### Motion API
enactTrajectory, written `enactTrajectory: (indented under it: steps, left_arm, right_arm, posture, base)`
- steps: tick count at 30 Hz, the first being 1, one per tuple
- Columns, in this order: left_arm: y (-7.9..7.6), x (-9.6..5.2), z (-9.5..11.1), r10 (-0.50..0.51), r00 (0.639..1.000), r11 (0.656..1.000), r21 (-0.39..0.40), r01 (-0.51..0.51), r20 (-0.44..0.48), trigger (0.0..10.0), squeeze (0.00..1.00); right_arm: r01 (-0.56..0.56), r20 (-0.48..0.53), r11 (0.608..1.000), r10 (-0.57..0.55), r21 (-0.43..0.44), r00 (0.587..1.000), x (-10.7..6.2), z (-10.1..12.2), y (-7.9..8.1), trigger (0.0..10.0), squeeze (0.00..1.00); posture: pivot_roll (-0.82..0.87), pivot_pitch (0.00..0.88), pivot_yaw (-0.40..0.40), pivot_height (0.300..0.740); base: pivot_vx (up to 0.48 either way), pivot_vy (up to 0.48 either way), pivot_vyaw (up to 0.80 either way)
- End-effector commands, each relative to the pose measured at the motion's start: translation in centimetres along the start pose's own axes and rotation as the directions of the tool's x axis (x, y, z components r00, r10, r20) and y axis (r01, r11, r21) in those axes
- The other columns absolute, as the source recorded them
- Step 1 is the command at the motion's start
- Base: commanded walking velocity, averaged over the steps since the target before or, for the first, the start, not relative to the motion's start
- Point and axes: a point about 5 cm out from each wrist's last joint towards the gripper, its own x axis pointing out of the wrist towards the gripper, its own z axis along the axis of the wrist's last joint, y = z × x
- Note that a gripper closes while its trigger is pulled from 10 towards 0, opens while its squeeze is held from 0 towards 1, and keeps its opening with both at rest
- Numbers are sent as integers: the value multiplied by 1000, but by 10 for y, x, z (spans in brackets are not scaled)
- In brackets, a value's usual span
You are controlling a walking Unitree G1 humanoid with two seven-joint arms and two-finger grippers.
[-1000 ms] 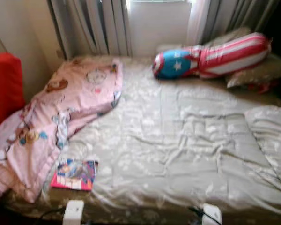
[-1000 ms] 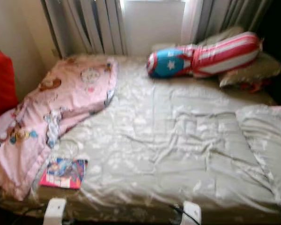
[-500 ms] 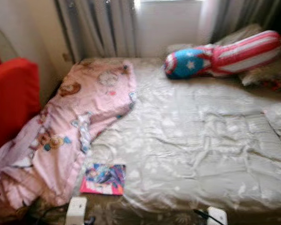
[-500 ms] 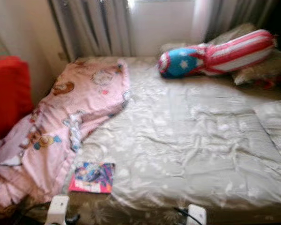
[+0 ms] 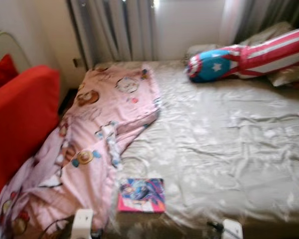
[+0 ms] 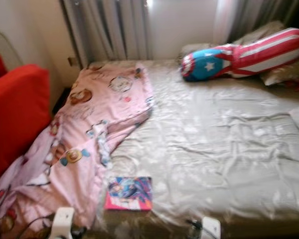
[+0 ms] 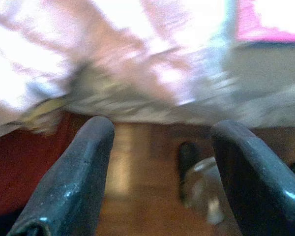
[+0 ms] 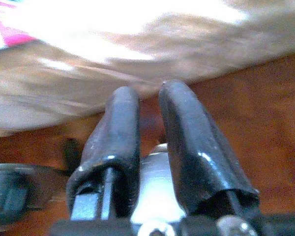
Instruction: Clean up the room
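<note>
Book (image 5: pixel 141 194) at bed (image 5: pixel 229 149) edge — pink blanket (image 5: pixel 97 134) overhanging beside it.

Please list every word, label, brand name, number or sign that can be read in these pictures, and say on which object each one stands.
No text can be read in these pictures.
Book near the bed's front edge: its colourful cover may carry print, but it is too blurred to read.
Pink blanket: cartoon figures, no legible words.
Long pillow: a white star on blue and red-and-white stripes, a pattern and not writing.
</note>
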Motion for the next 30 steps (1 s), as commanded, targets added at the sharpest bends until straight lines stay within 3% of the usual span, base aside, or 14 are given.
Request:
enactTrajectory:
  steps: [1,11,20,30]
  left_arm:
    - [-7,1,3,-17,1000,1000,4,17,1,10000,0]
    - [-7,1,2,-18,1000,1000,9,18,4,10000,0]
    - [-8,1,2,-26,1000,1000,0,26,13,10000,0]
    - [-8,1,2,-31,999,999,5,31,12,10000,0]
  right_arm:
    - [28,-6,1000,-28,-12,1000,-1,-2,-11,10000,0]
    - [21,-4,999,-21,-41,1000,-2,-1,-12,10000,0]
    - [18,4,999,-18,-49,1000,-1,1,-11,10000,0]
    - [23,10,999,-23,-25,1000,-1,2,-10,10000,0]
  posture:
    - [36,0,11,740]
    - [35,0,10,740]
    - [35,0,8,740]
    - [36,0,7,740]
  base:
    - [0,480,0]
    - [0,76,0]
    - [0,0,800]
    - [0,0,0]
